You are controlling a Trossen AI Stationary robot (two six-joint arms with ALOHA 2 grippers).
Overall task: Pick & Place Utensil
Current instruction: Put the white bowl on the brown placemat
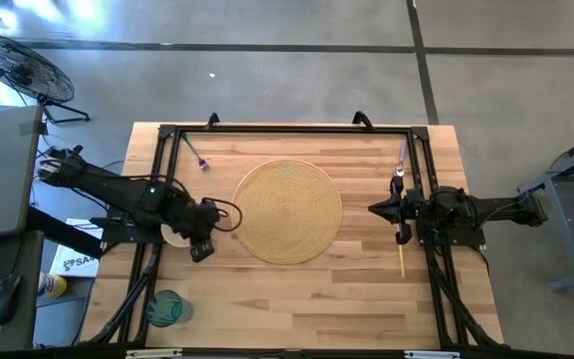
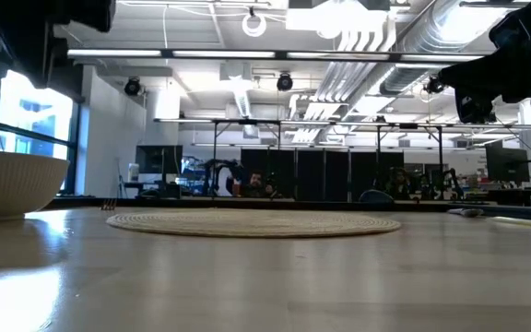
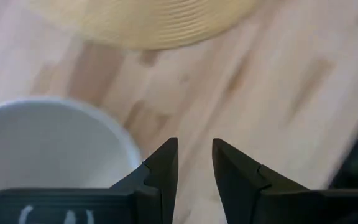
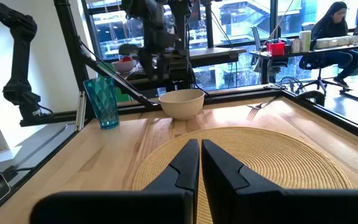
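1. High view: left gripper point(image 1: 203, 249) hangs just beside the white bowl point(image 1: 176, 235) near the table's left edge; right gripper point(image 1: 377, 208) sits near the right edge, pointed at the round woven mat point(image 1: 287, 211) in the middle.
2. Left fingers point(image 3: 163, 171) stand a narrow gap apart, nothing between them. Right fingers point(image 4: 188, 163) are almost closed, only a slit, also empty.
3. Utensils: yellow-handled utensil point(image 1: 402, 257) lies along the right edge, just under/beside the right arm; a silver utensil point(image 1: 401, 160) lies further back on the same edge; a green-handled fork point(image 1: 194, 153) lies near the back-left corner. Can't tell which one the task means.
4. Step, as judged: pre-grasp, nothing picked up. Mat looks like the likely place target.
5. Next move calls for: widen the fingers, turn toward one utensil, come down across its handle. Handles are thin and flat on the wood, so a low, square pinch is needed.
6. Around: blue-green tumbler point(image 1: 165, 308) near the front-left corner, black frame rails point(image 1: 287, 130) along the table edges.
7. In the way: right rail runs close to the yellow and silver utensils; bowl is close to the left gripper.
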